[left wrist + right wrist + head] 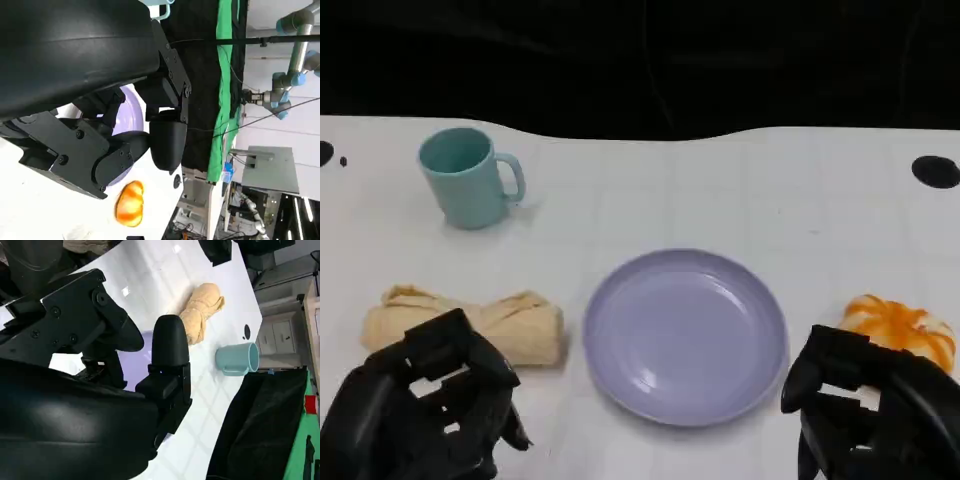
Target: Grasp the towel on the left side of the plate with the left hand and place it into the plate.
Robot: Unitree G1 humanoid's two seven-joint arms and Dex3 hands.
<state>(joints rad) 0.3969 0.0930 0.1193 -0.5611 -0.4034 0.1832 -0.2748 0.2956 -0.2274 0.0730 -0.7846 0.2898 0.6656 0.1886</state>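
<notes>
Left hand at lower left of frame, fingers shut, holding nothing, just in front of rolled towel. Towel on bench, left of plate, apart from rim. Risk: loose roll unravelling, dragging over rim, if grasped off-centre.

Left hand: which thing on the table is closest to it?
The rolled tan towel, lying just past the left hand. The cup, plate and orange thing sit farther off.
</notes>
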